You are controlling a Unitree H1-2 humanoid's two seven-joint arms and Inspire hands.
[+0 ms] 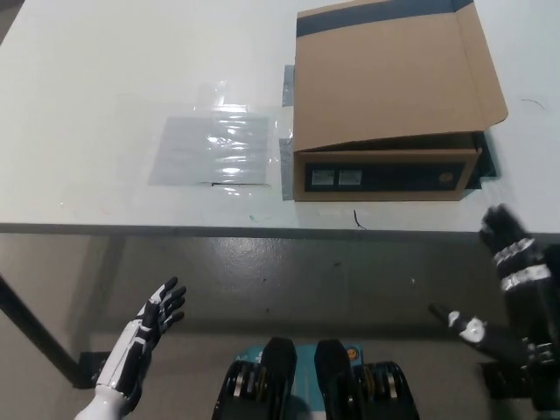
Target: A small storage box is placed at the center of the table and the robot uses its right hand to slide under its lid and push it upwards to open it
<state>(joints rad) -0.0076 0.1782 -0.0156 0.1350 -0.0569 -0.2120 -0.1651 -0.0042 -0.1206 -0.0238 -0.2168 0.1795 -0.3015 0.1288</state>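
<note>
Right hand (507, 254) black, at the lower right, below the table edge (175, 229) and off the box's right corner; fingers spread apart, holding nothing, touching nothing. Left hand (157, 317) white, resting at the lower left, also below the table edge, fingers fanned open and empty.

Outward from the right hand: storage box (385, 175), brown cardboard, on the white table toward its right side rather than dead centre, front face with dark panel and two small labels turned to the robot. Lid (389, 74) flat over the top, overhanging the front and already slightly raised along its right front edge, with a dark gap beneath. Clear plastic sheet (214, 149) lying flat on the table just left of the box.

Step in hand, by judgement: approach only, lid not yet contacted. Next move likely calls for raising the right hand above table height, bringing it forward and leftward to the lid's front overhang, slipping fingertips into the gap, then pushing upward without shoving the light box backward.
</note>
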